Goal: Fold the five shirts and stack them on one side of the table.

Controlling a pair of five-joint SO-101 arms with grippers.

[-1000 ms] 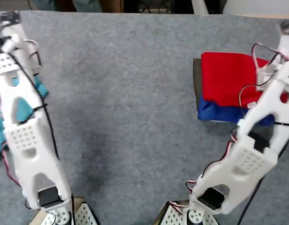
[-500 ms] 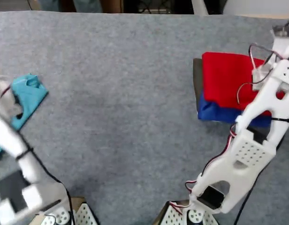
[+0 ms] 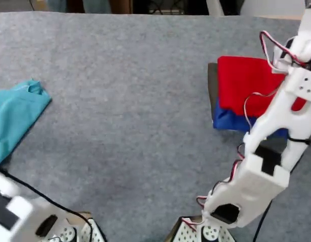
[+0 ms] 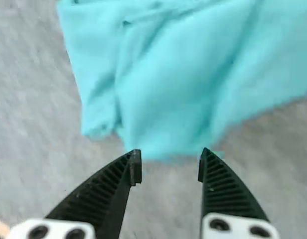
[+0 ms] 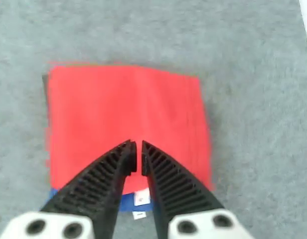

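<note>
Just ahead of left hand point(image 4: 168, 160): teal shirt point(image 4: 183, 74).

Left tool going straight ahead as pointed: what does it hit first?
Probably the teal shirt: its edge lies just beyond the tips of the open left tool. Depth is unclear.

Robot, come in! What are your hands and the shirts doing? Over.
Left hand open, by the unfolded teal shirt. Right hand shut, empty, above the red shirt, stacked on blue shirt. Nothing in the way.
</note>
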